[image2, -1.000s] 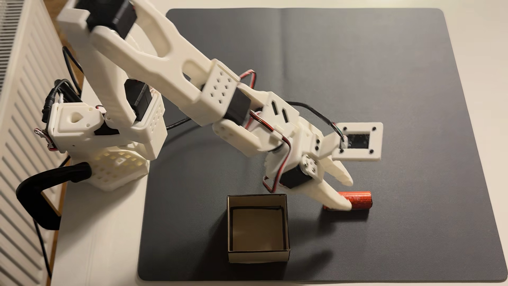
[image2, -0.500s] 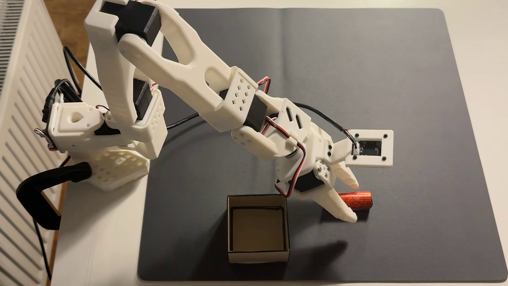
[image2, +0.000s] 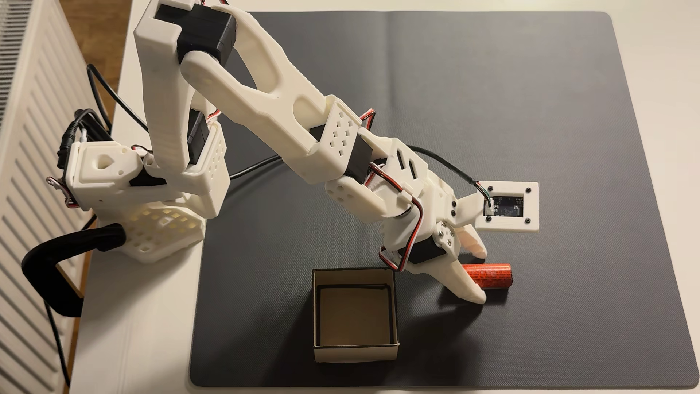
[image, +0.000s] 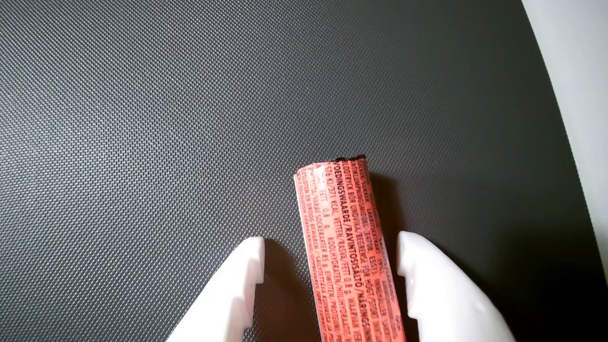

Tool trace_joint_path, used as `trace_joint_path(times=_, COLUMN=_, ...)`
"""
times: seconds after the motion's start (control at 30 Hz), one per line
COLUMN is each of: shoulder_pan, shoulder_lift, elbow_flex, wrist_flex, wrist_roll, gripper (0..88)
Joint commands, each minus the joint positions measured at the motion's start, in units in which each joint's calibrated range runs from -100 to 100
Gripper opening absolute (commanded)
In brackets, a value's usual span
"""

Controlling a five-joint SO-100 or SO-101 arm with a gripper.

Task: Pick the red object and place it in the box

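Note:
The red object (image2: 492,277) is an orange-red cylinder with fine dark print, lying on the dark mat to the right of the box. In the wrist view the red object (image: 346,247) runs up from the bottom edge between my two white fingers. My gripper (image2: 483,274) is open and straddles the cylinder's left part; a gap shows on each side of it. In that wrist view the gripper (image: 331,244) has one finger at each flank of the cylinder, not pressing it. The box (image2: 317,310), open-topped cardboard, stands empty on the mat, left of the gripper.
The dark grey mat (image2: 492,94) covers most of the white table. The arm's base (image2: 151,197) and black cables sit at the left, beside a white radiator (image2: 26,151). In the wrist view the mat's edge and white table (image: 579,71) show at the right.
The arm has kept reaching out and down over the second. The open fingers shifted slightly and now sit lower around the red object, which has not moved.

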Motion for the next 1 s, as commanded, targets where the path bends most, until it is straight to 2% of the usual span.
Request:
trace_joint_path(times=0.0, shoulder_pan=0.1, shoulder_lift=0.5, elbow_flex=-1.5, wrist_flex=-0.5, wrist_roll=0.2, gripper=20.3)
trace_joint_path(times=0.3, shoulder_pan=0.7, shoulder_lift=1.0, elbow_flex=-1.2, wrist_flex=0.0, wrist_roll=0.4, gripper=0.6)
trace_joint_path(times=0.53, shoulder_pan=0.8, shoulder_lift=0.1, elbow_flex=-1.0, wrist_flex=0.2, wrist_roll=2.2, gripper=1.5)
trace_joint_path(times=0.67, shoulder_pan=0.7, shoulder_lift=-5.9, elbow_flex=0.1, wrist_flex=1.0, wrist_roll=2.3, gripper=1.7)
trace_joint_path(times=0.83, shoulder_pan=0.6, shoulder_lift=-18.3, elbow_flex=1.2, wrist_flex=11.7, wrist_roll=2.3, gripper=1.7)
trace_joint_path(times=0.97, shoulder_pan=0.7, shoulder_lift=-28.9, elbow_flex=1.3, wrist_flex=20.5, wrist_roll=4.4, gripper=1.7)
